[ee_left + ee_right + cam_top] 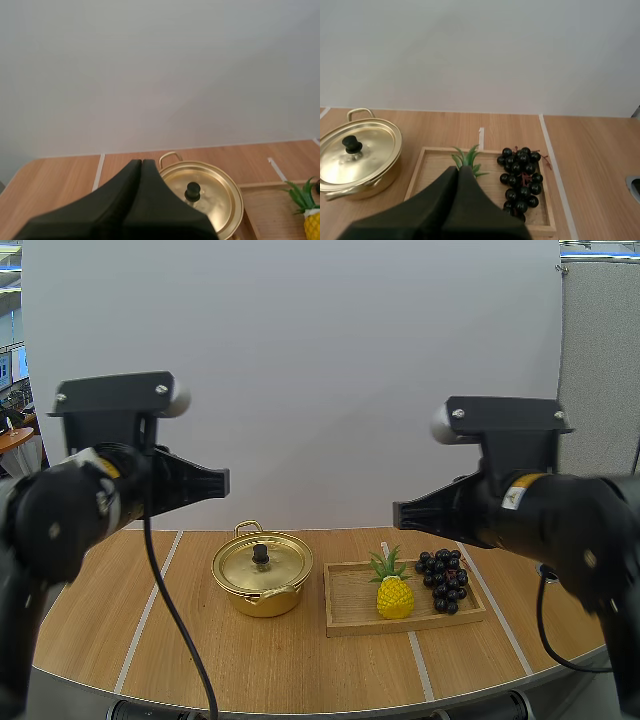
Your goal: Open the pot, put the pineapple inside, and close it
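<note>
A gold pot (262,575) with its lid (262,562) on and a black knob (260,554) stands on the table, left of a wooden tray (350,612). A yellow pineapple (394,594) with green leaves stands upright in the tray beside dark grapes (443,579). My left gripper (141,163) is shut on nothing, raised high above the pot (210,197). My right gripper (458,170) is shut on nothing too, held high above the tray (427,165); it hides the pineapple's body, with just the leaves (467,159) showing next to the grapes (521,175).
White tape lines (146,612) run across the wooden table. Bare tabletop lies left of the pot and in front of the tray. The table's rounded front edge (300,710) is near the arm bases.
</note>
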Action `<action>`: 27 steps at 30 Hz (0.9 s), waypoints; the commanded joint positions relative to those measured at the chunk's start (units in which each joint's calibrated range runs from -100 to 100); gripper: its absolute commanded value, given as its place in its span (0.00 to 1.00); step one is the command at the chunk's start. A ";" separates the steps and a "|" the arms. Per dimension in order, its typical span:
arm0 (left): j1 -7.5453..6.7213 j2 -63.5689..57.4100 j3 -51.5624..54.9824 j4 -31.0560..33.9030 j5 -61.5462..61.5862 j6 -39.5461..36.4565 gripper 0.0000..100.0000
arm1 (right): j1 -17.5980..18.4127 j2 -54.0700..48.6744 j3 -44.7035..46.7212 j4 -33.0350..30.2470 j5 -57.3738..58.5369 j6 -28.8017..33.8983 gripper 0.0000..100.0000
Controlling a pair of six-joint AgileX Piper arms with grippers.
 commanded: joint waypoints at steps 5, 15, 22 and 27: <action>0.22 8.92 -0.18 -0.78 -2.02 0.93 0.00 | -0.21 10.51 -0.33 0.06 -1.44 3.25 0.00; 0.22 13.38 -0.18 -0.78 -2.02 1.04 0.62 | -0.21 11.60 -0.21 0.06 -2.30 7.64 0.00; 0.22 13.52 -0.18 -0.78 -2.02 8.61 1.00 | -0.21 11.60 -0.21 0.06 -2.43 7.66 0.80; 0.22 13.52 -0.18 -1.77 -1.86 14.70 1.00 | -0.21 11.60 -0.21 -2.43 -2.43 7.33 1.00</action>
